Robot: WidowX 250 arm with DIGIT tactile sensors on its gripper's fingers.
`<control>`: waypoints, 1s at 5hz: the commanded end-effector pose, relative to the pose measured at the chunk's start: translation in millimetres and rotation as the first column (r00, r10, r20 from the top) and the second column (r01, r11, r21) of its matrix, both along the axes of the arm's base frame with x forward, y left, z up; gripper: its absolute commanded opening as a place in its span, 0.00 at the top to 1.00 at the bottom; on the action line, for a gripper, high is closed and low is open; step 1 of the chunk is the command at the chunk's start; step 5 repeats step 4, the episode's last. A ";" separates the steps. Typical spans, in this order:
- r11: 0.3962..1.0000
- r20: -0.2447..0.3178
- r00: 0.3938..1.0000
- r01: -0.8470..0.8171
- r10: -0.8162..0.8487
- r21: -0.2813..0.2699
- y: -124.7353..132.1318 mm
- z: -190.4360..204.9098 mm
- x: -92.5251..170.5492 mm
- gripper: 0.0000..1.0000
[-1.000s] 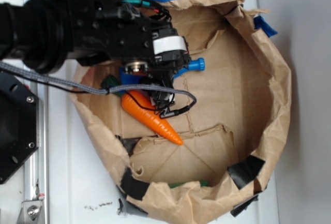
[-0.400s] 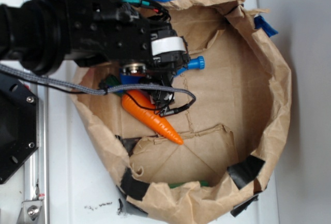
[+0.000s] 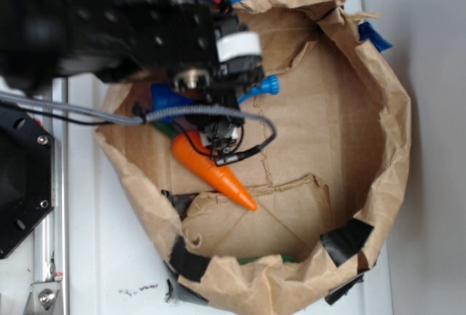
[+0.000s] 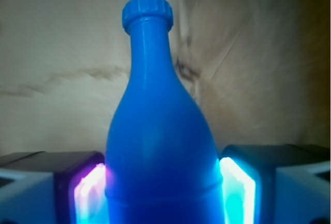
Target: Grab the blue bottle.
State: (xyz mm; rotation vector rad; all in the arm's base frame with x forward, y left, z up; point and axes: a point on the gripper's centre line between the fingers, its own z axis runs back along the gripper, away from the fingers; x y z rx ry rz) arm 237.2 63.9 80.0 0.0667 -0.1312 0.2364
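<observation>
Carrot (image 3: 212, 169) just beside claw (image 3: 218, 104); bag wall (image 3: 386, 111) apparently well clear.

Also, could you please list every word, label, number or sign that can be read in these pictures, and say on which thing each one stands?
None can be read.
The blue bottle: plain, no label.
The white band on the gripper: blank.
The dark specks on the white surface: too small and blurred to tell if they are writing.
The paper bag and the carrot: no print.
</observation>
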 end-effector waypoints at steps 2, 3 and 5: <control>1.000 0.090 0.996 0.012 -0.011 -0.003 -22.3 82.5 4.0 1.00; 1.000 0.117 0.993 0.004 -0.004 0.001 -22.9 81.0 6.8 1.00; 1.000 0.114 0.994 -0.005 0.003 0.018 -22.8 75.8 6.6 1.00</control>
